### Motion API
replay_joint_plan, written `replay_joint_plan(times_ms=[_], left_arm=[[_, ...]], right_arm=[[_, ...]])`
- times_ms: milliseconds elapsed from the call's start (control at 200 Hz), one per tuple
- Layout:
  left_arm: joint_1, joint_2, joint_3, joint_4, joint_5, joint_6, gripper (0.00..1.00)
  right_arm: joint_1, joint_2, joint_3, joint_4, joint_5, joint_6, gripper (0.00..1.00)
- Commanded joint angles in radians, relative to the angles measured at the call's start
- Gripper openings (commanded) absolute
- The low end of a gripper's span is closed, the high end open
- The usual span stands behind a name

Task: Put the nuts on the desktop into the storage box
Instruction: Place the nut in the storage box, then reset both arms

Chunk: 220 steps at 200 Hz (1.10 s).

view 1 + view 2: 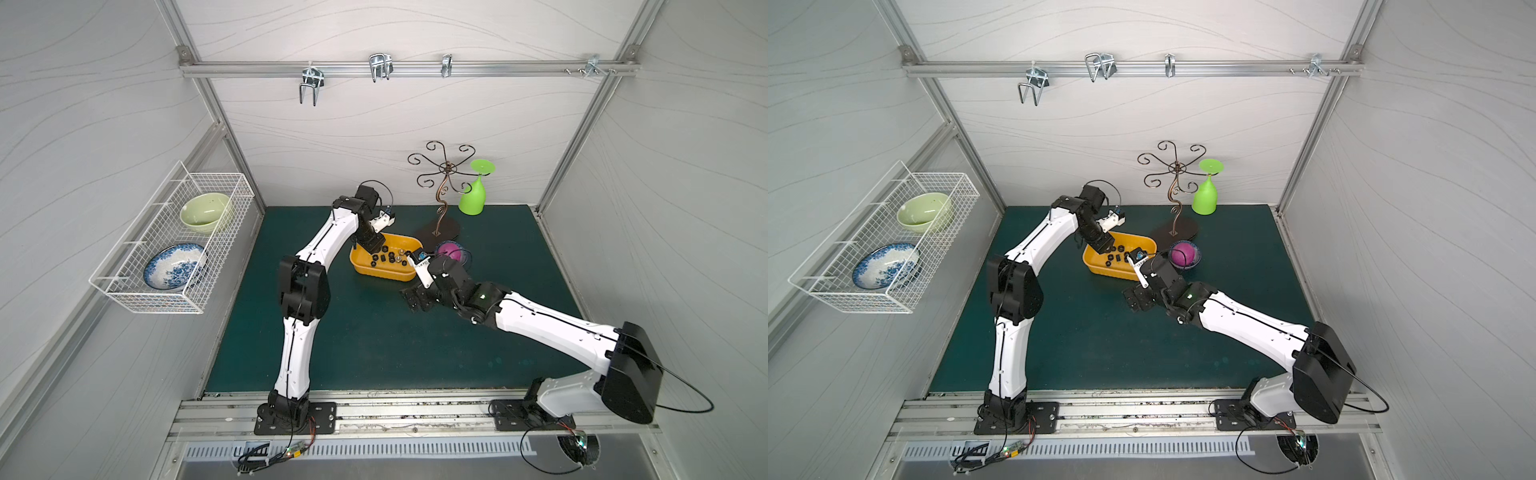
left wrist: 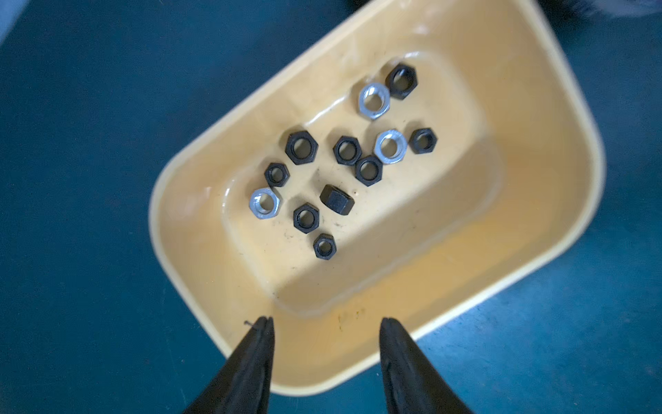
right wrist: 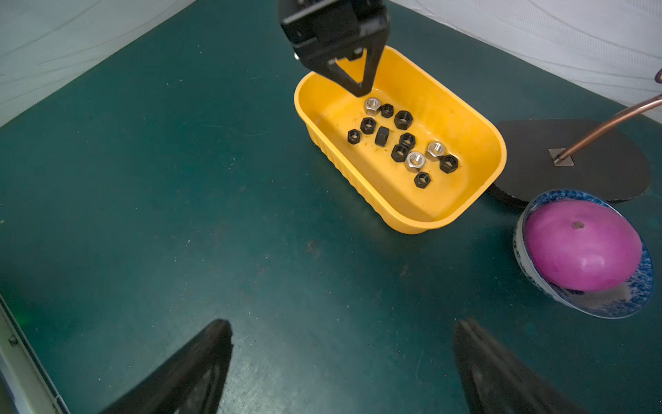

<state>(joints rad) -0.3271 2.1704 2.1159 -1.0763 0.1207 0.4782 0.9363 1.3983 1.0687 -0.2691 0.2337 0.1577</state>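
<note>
Left hand (image 2: 327, 319), fingers apart and empty, hangs over the box (image 2: 544, 186), where all visible nuts (image 2: 345, 150) lie; best lift it straight up, clear of the rim; right hand (image 3: 342, 322) hovers wide apart over the worktop (image 3: 143, 179).

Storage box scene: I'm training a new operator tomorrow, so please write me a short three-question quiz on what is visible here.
1. True or false: the left claw is shut on a nut.
2. How many silver nuts lie in the storage box?
3. What sits in the small blue-patterned bowl beside the box? A) a spoon B) a pink ball C) a nut

Key: 1 false, its jaws stand apart and empty above the box; 2 three; 3 B.
</note>
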Motion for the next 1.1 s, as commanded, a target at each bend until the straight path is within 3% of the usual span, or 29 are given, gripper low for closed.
replay_joint_plan(times_ms=[0,160,210,230,250,355,525,600,685,896,1096], left_arm=[[0.011,-0.097,-0.031,-0.024,0.067,-0.031,0.56],[0.018,-0.195,-0.091,-0.055,0.104,-0.058,0.66],[0.028,-0.238,-0.130,-0.042,0.110,-0.077,0.79],[0.033,-0.255,-0.145,-0.035,0.113,-0.085,0.94],[0.037,-0.272,-0.166,-0.028,0.117,-0.093,0.98],[0.064,-0.357,-0.259,-0.001,0.132,-0.127,0.99],[0.103,-0.490,-0.466,0.090,0.153,-0.157,0.99],[0.132,-0.552,-0.563,0.155,0.193,-0.170,0.98],[0.171,-0.622,-0.686,0.254,0.232,-0.159,0.99],[0.289,-0.827,-1.092,0.681,0.225,-0.290,0.99],[0.326,-0.978,-1.388,0.984,0.167,-0.306,0.99]], right_arm=[[-0.022,0.044,0.099,-0.150,0.025,0.132,0.99],[-0.078,0.134,0.207,-0.303,-0.014,0.222,0.99],[-0.095,0.146,0.198,-0.291,-0.023,0.222,0.99],[-0.102,0.150,0.184,-0.273,-0.027,0.216,0.99],[-0.105,0.152,0.168,-0.241,-0.028,0.210,0.99],[-0.151,0.180,0.126,-0.143,-0.022,0.240,0.99],[-0.172,0.283,0.239,-0.181,0.059,0.267,0.99],[-0.169,0.277,0.212,-0.134,0.048,0.251,0.99],[-0.167,0.210,0.108,-0.003,0.047,0.213,0.99],[-0.182,-0.049,-0.198,0.235,0.168,0.040,0.99],[-0.284,-0.277,-0.474,0.451,0.164,-0.115,0.99]])
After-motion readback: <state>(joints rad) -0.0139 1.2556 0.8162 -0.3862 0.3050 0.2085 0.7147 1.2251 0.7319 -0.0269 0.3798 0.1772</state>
